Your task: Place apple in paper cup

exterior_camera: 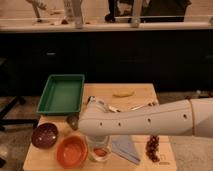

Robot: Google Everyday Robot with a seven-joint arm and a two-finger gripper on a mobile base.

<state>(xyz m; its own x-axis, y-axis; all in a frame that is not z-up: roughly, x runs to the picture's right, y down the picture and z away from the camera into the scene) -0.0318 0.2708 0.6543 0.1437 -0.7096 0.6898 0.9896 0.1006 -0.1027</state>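
The pale paper cup (99,149) stands near the table's front edge, between the orange bowl and a grey-blue cloth. Inside its mouth shows something small, round and red-orange, the apple (101,152). My white arm (145,121) reaches from the right across the table, and its end hangs directly over the cup. The gripper (99,139) comes down from under the arm to the cup's rim, and the arm hides most of it. I cannot tell whether it is touching the apple or the cup.
An orange bowl (71,151) and a dark purple bowl (44,135) sit at the front left. A green tray (62,93) lies at the back left, a banana (122,93) at the back. Dark red grapes (152,146) and a cloth (125,149) lie front right.
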